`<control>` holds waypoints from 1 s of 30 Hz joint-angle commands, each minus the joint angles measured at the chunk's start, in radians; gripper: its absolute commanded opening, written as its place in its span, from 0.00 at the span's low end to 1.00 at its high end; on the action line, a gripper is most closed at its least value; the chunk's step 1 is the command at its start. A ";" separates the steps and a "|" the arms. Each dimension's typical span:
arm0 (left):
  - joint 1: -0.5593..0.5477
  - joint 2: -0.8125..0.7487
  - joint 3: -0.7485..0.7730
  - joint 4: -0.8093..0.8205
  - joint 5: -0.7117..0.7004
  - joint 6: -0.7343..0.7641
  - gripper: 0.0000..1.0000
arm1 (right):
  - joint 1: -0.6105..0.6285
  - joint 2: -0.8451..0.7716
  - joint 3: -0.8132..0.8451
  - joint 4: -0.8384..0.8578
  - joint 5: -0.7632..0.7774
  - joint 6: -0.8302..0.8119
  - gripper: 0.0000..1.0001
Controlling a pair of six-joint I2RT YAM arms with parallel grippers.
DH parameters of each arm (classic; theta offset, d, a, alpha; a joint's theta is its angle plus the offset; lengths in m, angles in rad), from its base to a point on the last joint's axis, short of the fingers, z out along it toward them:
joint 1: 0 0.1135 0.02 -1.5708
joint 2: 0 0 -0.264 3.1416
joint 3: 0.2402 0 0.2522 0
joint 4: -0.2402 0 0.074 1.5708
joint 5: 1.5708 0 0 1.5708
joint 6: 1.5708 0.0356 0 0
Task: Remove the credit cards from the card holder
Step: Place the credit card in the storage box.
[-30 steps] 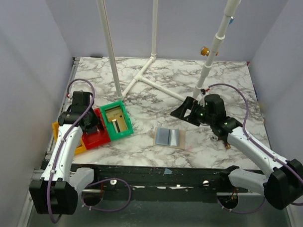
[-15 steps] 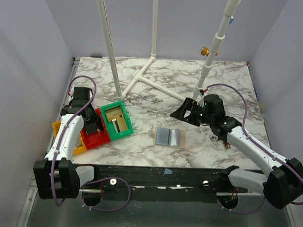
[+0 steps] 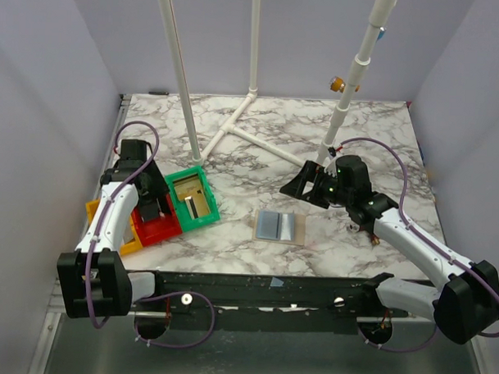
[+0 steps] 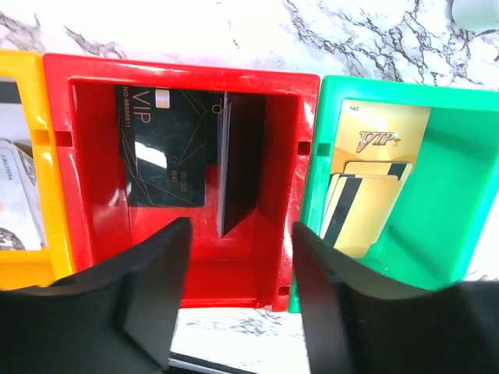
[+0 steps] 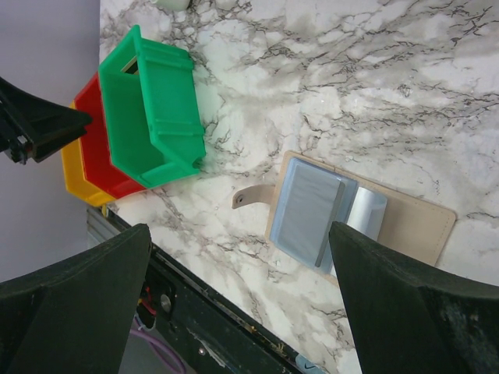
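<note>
Showing the card holder [image 3: 279,227] lying unfolded on the desk [image 3: 374,134], long axis running left to right, just nearward and slightly left of the right end effector [image 3: 295,186], hovering wide open and empty, with the left end effector [image 4: 238,304] gaping empty well apart over a red bin [image 4: 179,66].

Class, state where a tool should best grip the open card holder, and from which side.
Probably the strap tab jutting from the card holder toward the green bin, approached from that side: the holder lies flat, leaving little else to pinch.
</note>
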 commanded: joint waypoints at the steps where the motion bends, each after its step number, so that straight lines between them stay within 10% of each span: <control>1: 0.010 -0.018 0.032 0.013 0.011 0.006 0.63 | -0.008 -0.004 0.003 -0.021 -0.016 -0.015 1.00; 18: -0.011 -0.104 0.052 0.005 0.119 0.027 0.87 | -0.009 0.013 0.008 -0.018 -0.012 -0.012 1.00; 30: -0.353 -0.060 0.151 0.040 0.212 -0.038 0.94 | -0.009 0.030 0.001 -0.018 -0.020 0.007 1.00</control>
